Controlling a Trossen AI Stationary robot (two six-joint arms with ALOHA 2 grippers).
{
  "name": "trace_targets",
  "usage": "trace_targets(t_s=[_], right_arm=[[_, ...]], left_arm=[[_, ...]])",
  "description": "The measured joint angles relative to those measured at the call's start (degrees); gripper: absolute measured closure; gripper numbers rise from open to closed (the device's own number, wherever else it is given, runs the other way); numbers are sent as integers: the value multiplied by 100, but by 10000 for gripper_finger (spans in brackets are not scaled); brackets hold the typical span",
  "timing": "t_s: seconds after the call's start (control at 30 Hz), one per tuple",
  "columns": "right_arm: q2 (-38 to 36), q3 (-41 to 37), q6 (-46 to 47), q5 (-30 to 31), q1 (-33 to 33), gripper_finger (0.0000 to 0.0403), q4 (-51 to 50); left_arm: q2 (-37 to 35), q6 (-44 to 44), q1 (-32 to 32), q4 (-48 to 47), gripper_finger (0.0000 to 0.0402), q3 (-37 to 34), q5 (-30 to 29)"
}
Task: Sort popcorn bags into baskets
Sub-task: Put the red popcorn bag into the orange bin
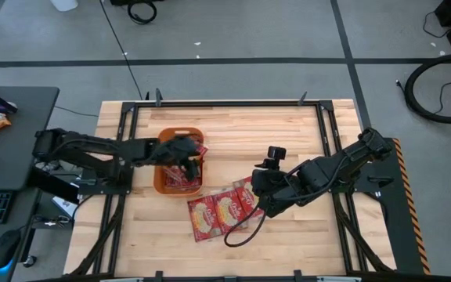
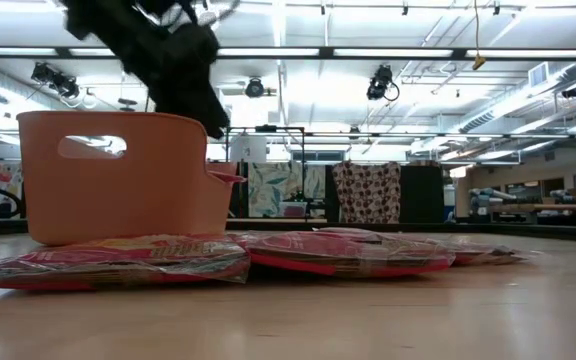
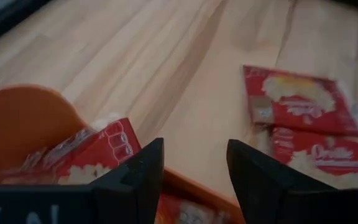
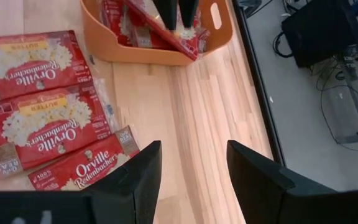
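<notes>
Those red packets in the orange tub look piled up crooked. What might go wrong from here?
Possibly two things. The popcorn bags in the tub lean at angles against the orange tub, and one corner pokes above the rim, so another dropped in may slide out. The left gripper, fingers open, hangs right over them and could snag one. The right gripper hovers open beside the popcorn bags on the table.
</notes>
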Motion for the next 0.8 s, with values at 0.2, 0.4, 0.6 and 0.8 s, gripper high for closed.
trace_targets(t_s=[0.2, 0.4, 0.6, 0.8], right_arm=[[0, 1, -109, -3, -4, 217, 32], [0, 1, -132, -19, -4, 217, 44], [0, 1, -140, -19, -4, 217, 62], [0, 3, -195, -17, -30, 217, 72]], left_arm=[[596, 534, 657, -142, 221, 104, 416], [754, 477, 1301, -732, 221, 104, 477], [758, 198, 1704, -1132, 221, 104, 173], [423, 211, 1566, -1118, 221, 102, -23]])
